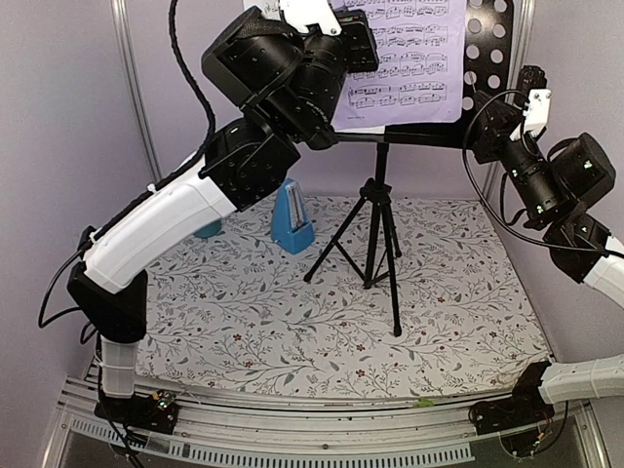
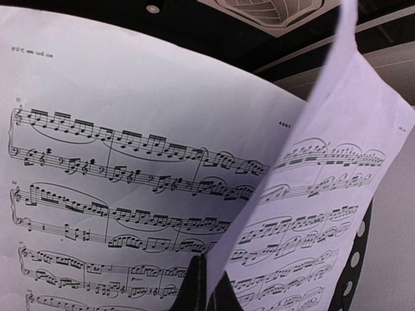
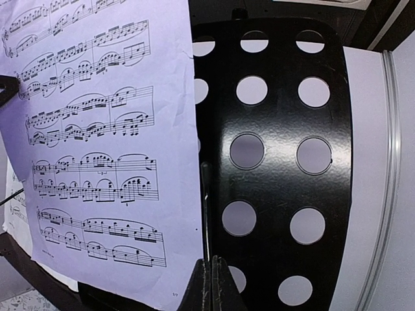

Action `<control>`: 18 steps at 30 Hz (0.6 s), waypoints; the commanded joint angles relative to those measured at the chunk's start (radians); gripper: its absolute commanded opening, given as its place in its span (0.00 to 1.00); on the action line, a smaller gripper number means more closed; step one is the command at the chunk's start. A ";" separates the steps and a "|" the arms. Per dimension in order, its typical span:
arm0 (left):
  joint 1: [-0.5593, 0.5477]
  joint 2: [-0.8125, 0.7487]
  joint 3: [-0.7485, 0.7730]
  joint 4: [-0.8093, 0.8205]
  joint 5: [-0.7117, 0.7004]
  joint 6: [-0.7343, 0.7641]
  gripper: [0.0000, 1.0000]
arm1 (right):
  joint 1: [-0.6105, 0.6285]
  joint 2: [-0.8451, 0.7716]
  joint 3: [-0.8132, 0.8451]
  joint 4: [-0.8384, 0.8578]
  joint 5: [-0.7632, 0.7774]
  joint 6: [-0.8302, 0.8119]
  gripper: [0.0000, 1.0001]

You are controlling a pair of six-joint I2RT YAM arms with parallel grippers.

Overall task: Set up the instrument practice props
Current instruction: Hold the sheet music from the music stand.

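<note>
Your left gripper (image 2: 209,286) pinches the curling lavender page (image 2: 337,214) beside the flat white page (image 2: 130,97). Your right gripper (image 3: 211,282) holds a thin dark stick in front of the perforated black tray (image 3: 279,188).

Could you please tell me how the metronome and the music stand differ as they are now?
The metronome is blue; the stand is black. The metronome is a short, solid pyramid; the stand is a tall, thin tripod topped by a perforated tray. The metronome carries nothing; the stand bears a lavender page. Both stand upright on the floral cloth.
</note>
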 commanded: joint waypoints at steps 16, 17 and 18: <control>-0.014 0.030 0.012 -0.042 0.116 -0.065 0.00 | -0.005 0.064 0.031 -0.090 -0.059 0.012 0.00; -0.014 0.030 0.012 -0.047 0.121 -0.069 0.00 | -0.004 0.066 0.037 -0.096 -0.058 0.017 0.00; -0.014 0.030 0.010 -0.052 0.130 -0.075 0.00 | -0.004 0.066 0.040 -0.101 -0.056 0.020 0.00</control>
